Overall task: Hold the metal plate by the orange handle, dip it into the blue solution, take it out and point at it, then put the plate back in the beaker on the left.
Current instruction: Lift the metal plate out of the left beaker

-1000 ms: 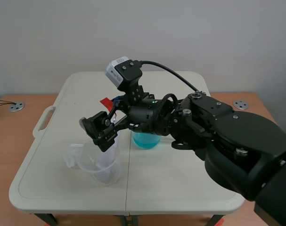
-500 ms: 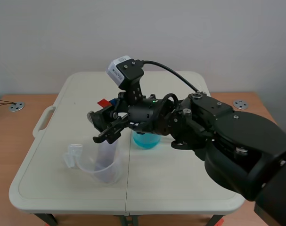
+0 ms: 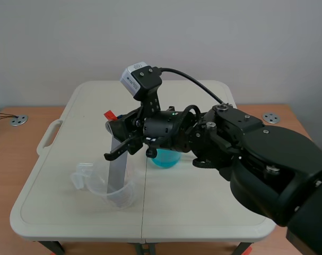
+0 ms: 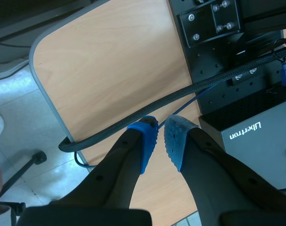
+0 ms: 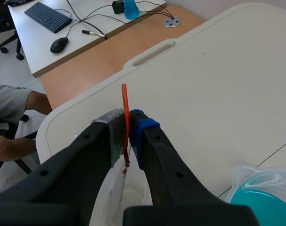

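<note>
A grey metal plate [image 3: 117, 166] stands in the clear beaker [image 3: 112, 190] on the left of the white table, its orange handle [image 3: 109, 115] sticking up. My right gripper [image 3: 117, 139] reaches across from the right and is shut on that handle. In the right wrist view the thin orange handle [image 5: 125, 110] is pinched between the pads [image 5: 143, 126] of my right gripper [image 5: 126, 120], with the clear beaker [image 5: 120, 195] below. The beaker of blue solution [image 3: 164, 158] sits just right of it. My left gripper [image 4: 160, 131] is shut on nothing, away from the table.
The blue solution beaker [image 5: 258, 201] is close beside the right gripper. A person's arm [image 5: 13, 106] shows beyond the table's edge, near a desk with a keyboard [image 5: 47, 17]. A thick black cable [image 4: 180, 96] and a black box [image 4: 246, 127] lie under the left gripper.
The right gripper's fingers closed onto the orange handle. The plate now stands more upright, showing above the clear beaker.
</note>
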Tool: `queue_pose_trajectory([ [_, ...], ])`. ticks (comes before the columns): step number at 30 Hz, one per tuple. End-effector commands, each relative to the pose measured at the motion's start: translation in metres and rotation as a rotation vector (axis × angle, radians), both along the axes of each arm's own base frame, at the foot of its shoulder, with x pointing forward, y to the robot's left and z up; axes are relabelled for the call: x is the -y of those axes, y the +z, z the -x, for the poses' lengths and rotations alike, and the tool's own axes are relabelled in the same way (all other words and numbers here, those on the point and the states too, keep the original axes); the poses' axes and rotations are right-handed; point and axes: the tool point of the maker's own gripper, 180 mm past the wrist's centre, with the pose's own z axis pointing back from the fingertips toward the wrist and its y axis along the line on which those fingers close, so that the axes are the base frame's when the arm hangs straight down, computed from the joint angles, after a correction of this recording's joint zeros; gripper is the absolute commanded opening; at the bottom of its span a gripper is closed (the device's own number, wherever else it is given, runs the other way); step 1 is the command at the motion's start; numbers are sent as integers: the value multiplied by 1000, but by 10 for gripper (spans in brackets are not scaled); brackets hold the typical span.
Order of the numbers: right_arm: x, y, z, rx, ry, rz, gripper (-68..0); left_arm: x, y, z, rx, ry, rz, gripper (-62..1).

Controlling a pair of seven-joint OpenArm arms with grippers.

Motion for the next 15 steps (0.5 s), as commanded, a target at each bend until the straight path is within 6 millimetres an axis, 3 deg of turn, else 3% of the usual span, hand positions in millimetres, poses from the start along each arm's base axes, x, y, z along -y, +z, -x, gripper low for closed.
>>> queue_pose_trajectory([
  [1, -6, 17, -4, 35, 11, -36, -662, 4, 2, -3, 12, 3, 17, -515],
  [15, -15, 19, 14, 30, 104, -69, -662, 4, 2, -3, 12, 3, 17, -515],
])
